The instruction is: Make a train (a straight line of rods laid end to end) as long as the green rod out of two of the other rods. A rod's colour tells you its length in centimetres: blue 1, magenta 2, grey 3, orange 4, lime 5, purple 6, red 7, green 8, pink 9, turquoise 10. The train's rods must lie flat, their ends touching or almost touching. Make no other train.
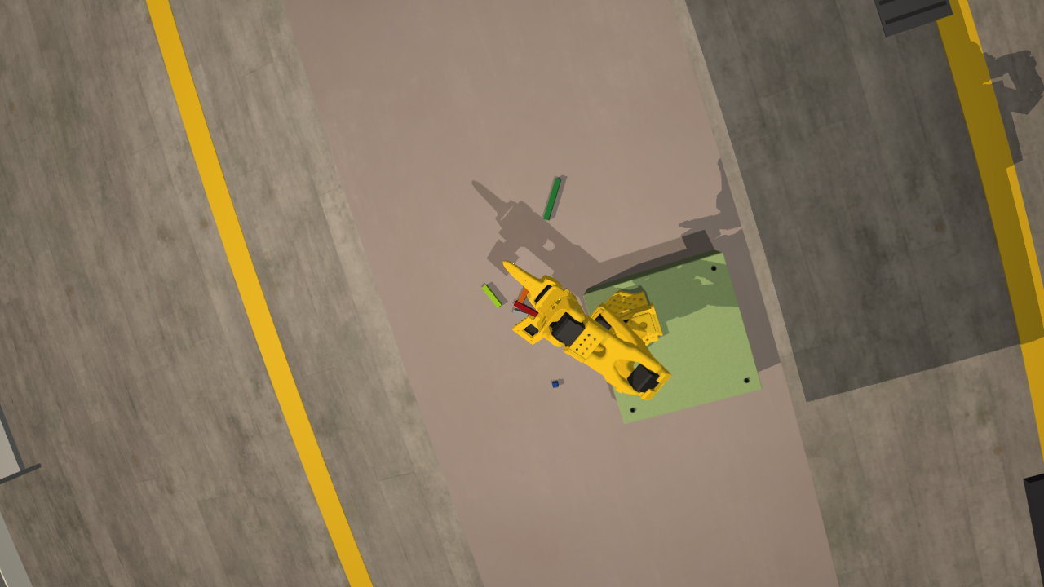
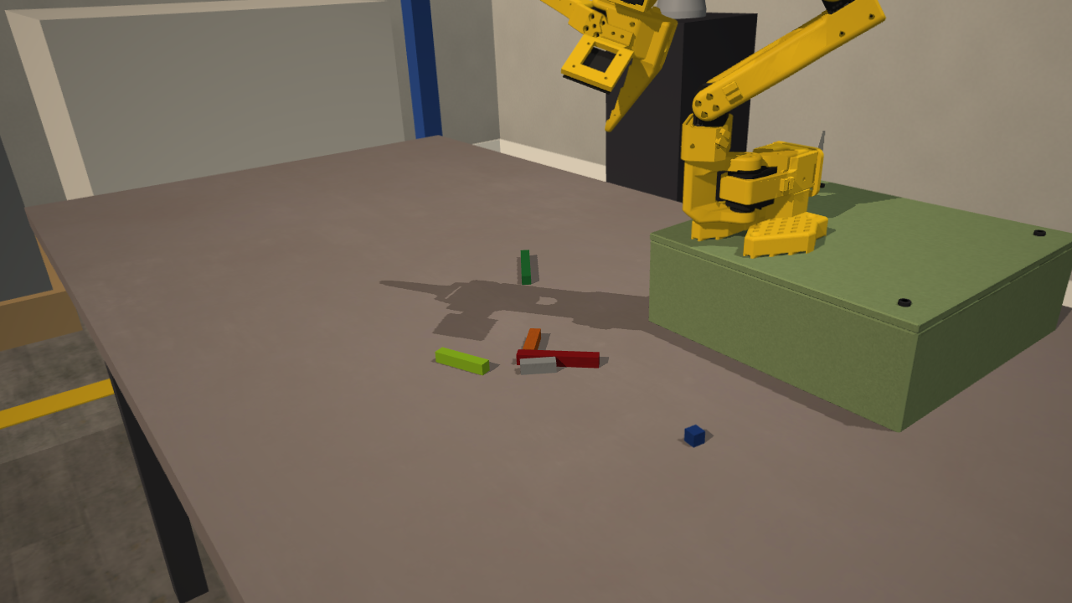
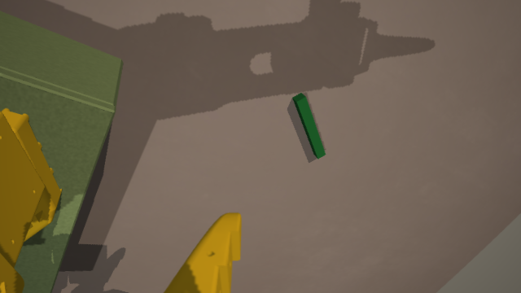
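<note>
Pincer (image 2: 610,90) open; wrist view: only green rod (image 3: 308,125).

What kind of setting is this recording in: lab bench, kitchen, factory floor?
Most likely a workshop or factory-style hall: a worn concrete floor marked with yellow lane lines, a plain brown table and a small yellow arm on a green base block.
</note>
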Motion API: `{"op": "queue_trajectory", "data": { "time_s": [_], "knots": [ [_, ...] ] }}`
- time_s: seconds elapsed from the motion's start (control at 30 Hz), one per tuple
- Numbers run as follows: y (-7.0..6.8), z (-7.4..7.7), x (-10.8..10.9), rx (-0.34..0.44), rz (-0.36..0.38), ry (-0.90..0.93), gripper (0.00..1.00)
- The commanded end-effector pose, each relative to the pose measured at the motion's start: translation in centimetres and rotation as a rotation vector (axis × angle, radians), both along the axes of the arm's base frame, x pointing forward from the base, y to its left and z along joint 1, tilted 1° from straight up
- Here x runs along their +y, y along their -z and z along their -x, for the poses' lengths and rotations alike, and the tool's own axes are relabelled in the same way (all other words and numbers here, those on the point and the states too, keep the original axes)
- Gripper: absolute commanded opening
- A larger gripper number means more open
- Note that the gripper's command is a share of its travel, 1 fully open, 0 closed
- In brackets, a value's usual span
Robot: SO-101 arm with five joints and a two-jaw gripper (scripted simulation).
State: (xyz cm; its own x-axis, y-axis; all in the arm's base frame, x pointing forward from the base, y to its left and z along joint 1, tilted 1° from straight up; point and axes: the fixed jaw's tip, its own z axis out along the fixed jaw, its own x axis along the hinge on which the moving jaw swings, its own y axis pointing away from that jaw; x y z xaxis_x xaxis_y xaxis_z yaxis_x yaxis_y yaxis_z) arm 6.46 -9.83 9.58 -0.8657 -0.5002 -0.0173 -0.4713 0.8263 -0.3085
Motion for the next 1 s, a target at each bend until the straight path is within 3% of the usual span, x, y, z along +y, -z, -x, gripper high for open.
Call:
{"op": "queue_trajectory", "data": {
  "time_s": [0.0,0.97],
  "knots": [
    [0.23,0.29,0.22,0.012,-0.014,-0.001,1.0],
    [0.49,0.59,0.45,0.026,-0.03,-0.001,1.0]
  ]
}}
